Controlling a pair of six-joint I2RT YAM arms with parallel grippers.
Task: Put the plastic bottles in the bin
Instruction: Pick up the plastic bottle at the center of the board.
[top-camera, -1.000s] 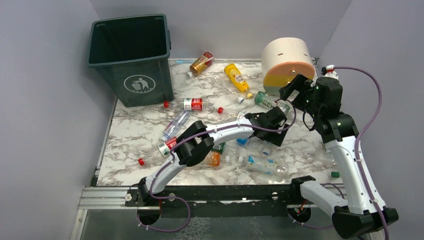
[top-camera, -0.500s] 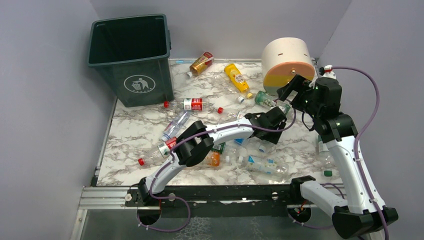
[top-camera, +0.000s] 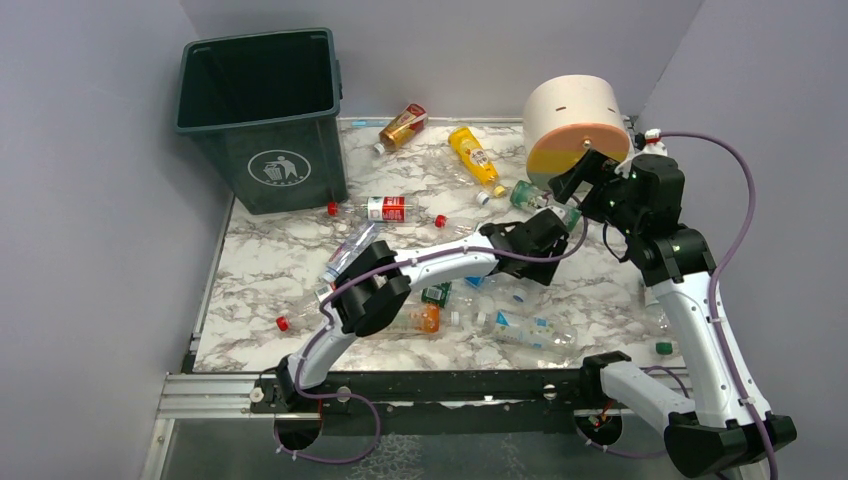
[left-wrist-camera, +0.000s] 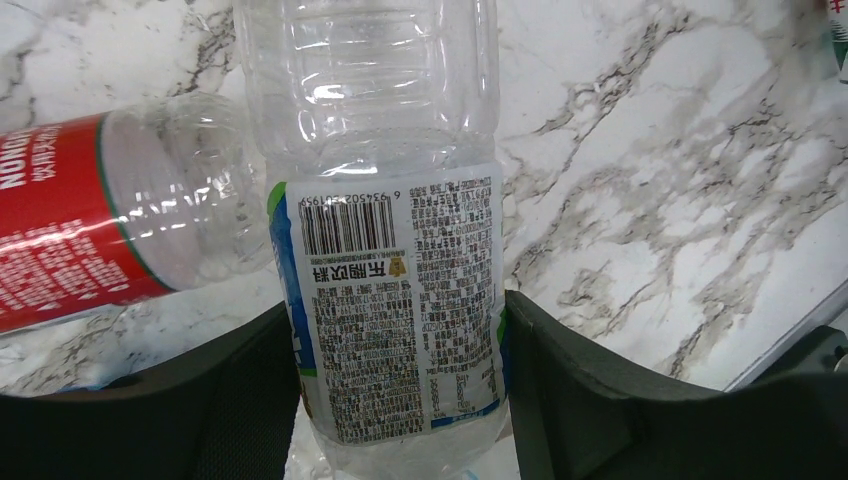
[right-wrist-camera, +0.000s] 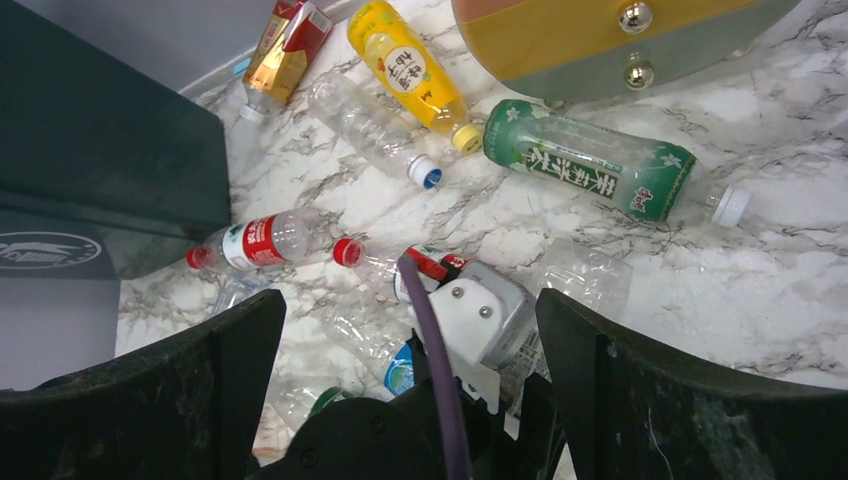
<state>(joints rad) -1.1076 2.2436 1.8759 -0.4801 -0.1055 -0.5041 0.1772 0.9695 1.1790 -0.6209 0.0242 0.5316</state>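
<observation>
In the left wrist view my left gripper (left-wrist-camera: 400, 340) is shut on a clear bottle with a white and blue label (left-wrist-camera: 395, 260), its fingers pressed against both sides. A red-labelled bottle (left-wrist-camera: 90, 230) lies beside it. From above, the left gripper (top-camera: 535, 240) sits mid-table among scattered plastic bottles: red-labelled (top-camera: 385, 209), yellow (top-camera: 473, 153), amber (top-camera: 404, 124), green-labelled (top-camera: 527, 198), orange (top-camera: 420, 318). My right gripper (top-camera: 575, 185) hangs open just above the left wrist, its jaws wide and empty (right-wrist-camera: 405, 300). The dark green bin (top-camera: 262, 110) stands at the far left corner.
A big cream cylinder (top-camera: 575, 125) with a yellow and pink face lies at the back right, close behind the right gripper. Another clear bottle (top-camera: 525, 330) lies near the front edge. Grey walls close in the table on three sides.
The left gripper has shut on the clear bottle and shifted slightly left and back. The right gripper has drifted a little left, still open.
</observation>
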